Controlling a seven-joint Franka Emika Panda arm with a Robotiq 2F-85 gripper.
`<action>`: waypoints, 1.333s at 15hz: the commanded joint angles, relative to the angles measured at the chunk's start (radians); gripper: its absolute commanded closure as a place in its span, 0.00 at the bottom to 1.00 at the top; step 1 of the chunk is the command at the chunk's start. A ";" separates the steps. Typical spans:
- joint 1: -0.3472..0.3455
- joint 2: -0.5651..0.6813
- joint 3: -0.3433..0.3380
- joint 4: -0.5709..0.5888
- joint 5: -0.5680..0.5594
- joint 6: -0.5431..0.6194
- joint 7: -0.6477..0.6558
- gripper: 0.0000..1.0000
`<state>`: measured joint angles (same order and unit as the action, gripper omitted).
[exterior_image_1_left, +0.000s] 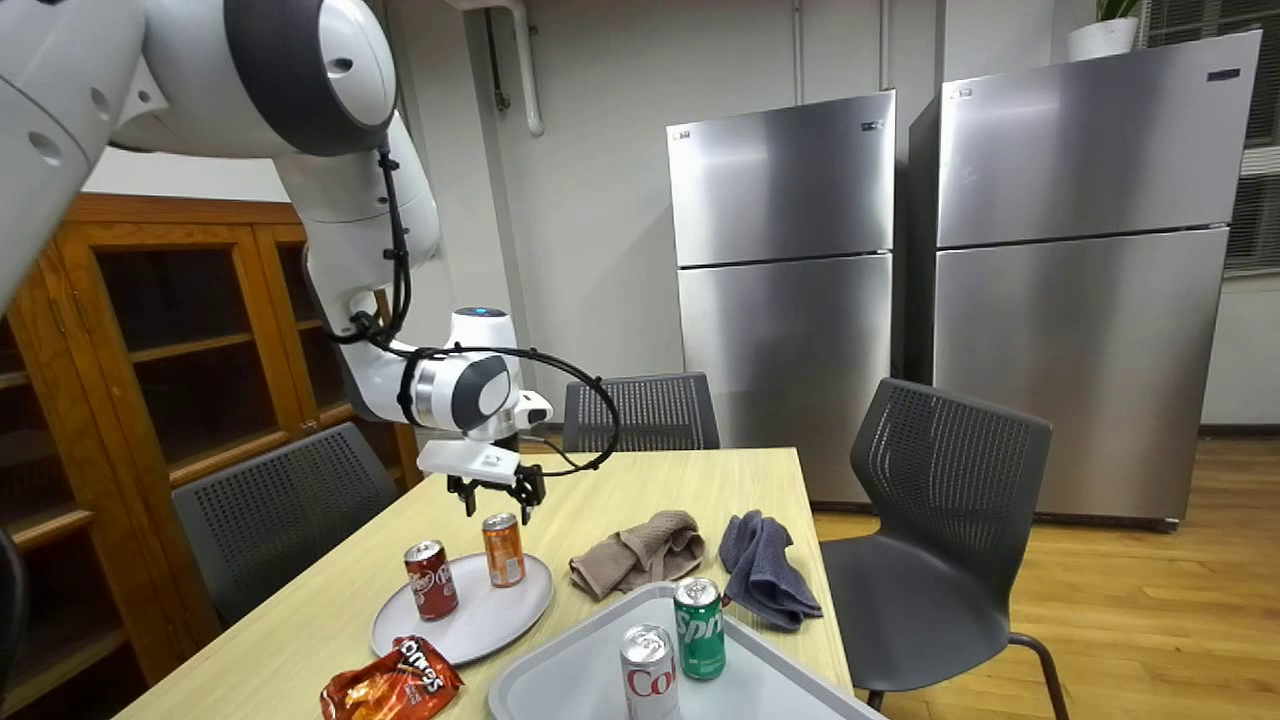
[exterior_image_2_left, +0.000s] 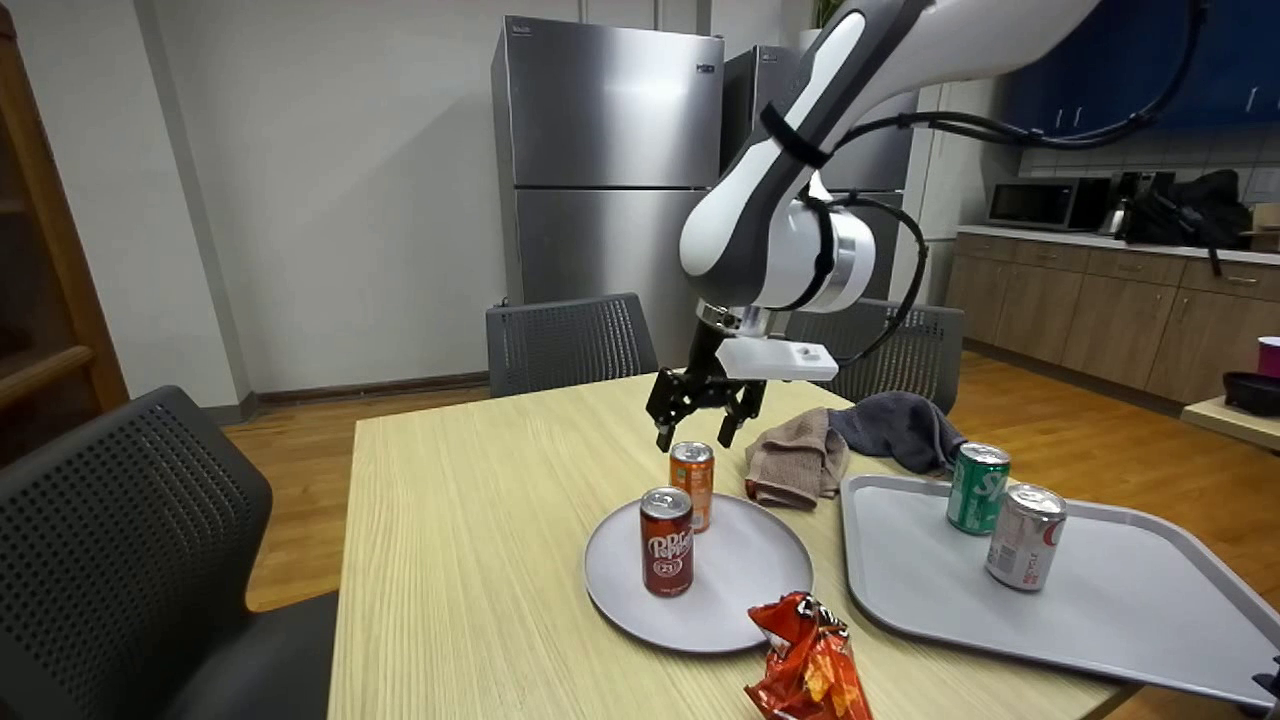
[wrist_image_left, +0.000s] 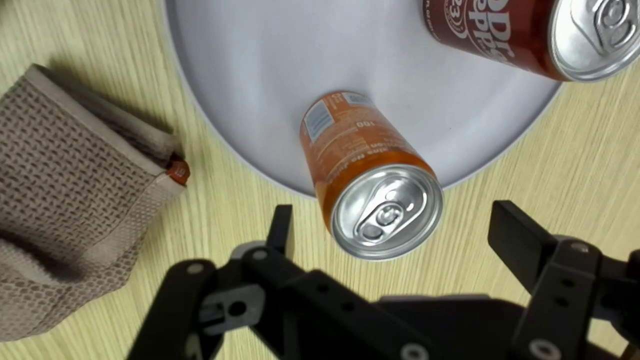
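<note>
One orange cylindrical metal can (wrist_image_left: 357, 140) stands upright on a round pale-grey plate (exterior_image_1_left: 490, 625). In an exterior view, a dark red cylindrical metal can (exterior_image_2_left: 667, 560) partly hides it; in the wrist view, the dark red can is cropped at upper right. A crumpled shiny red snack bag (exterior_image_2_left: 812, 665) is cut off below in both exterior views. The white-and-dark-grey jointed arm (exterior_image_1_left: 340, 190) slants down, its black claw (exterior_image_2_left: 696, 436) pointing downward, spread wide near the orange can's lid; the exact gap is hard to judge.
</note>
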<state>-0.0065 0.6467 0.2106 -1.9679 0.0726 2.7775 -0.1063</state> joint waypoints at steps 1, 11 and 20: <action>0.047 0.019 -0.044 0.044 -0.038 -0.035 -0.004 0.00; 0.133 0.061 -0.124 0.080 -0.119 -0.026 0.021 0.00; 0.140 0.086 -0.132 0.103 -0.128 -0.037 0.021 0.00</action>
<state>0.1181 0.7202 0.0901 -1.8998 -0.0343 2.7769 -0.1049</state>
